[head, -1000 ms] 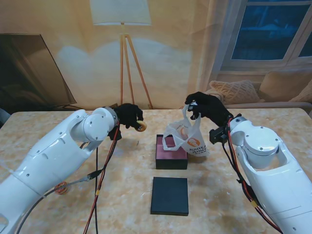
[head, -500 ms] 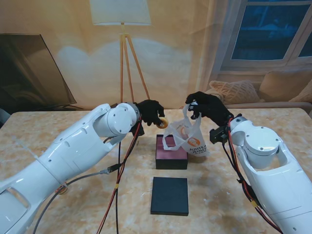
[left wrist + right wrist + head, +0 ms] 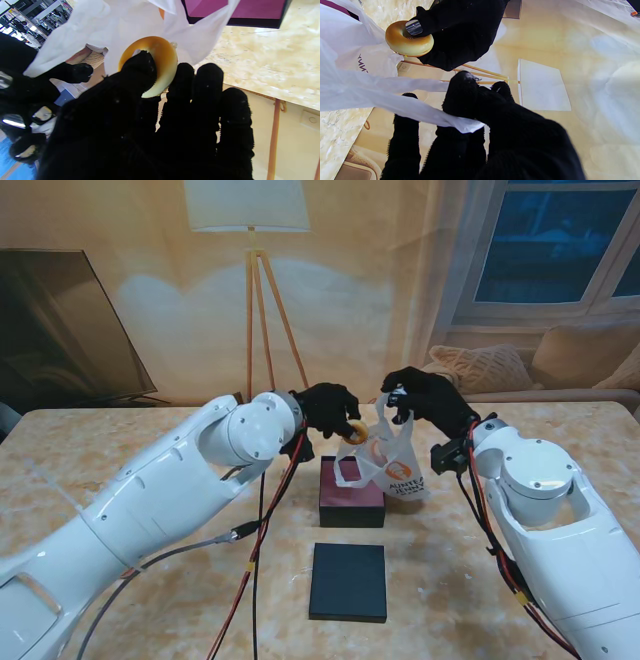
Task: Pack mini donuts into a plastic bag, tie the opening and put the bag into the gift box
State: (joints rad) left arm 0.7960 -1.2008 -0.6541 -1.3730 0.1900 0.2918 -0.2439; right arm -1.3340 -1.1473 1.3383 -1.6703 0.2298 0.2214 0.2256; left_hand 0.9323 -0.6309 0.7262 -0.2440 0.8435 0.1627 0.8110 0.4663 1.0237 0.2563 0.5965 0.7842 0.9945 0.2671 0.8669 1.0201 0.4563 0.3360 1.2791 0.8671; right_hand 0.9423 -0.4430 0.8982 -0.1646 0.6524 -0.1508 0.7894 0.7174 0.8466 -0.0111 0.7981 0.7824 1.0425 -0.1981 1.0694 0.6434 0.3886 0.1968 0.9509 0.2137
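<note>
My left hand point(image 3: 328, 408) is shut on a golden mini donut point(image 3: 354, 431), pinched between thumb and fingers point(image 3: 140, 72), right at the mouth of the white plastic bag point(image 3: 385, 460). My right hand point(image 3: 425, 400) is shut on the bag's handle point(image 3: 425, 113) and holds the bag up over the far right part of the open gift box point(image 3: 351, 495), whose inside is magenta. The donut point(image 3: 407, 41) shows close beside the bag's white film in the right wrist view. What lies inside the bag is hidden.
The box's dark lid point(image 3: 348, 581) lies flat on the marble table point(image 3: 150, 600), nearer to me than the box. Red and black cables point(image 3: 255, 550) hang from my left arm over the table. A floor lamp point(image 3: 252, 300) stands behind the table.
My left hand has carried the donut to the right, from well left of the box up to the bag's opening. The right hand and bag have stayed in place.
</note>
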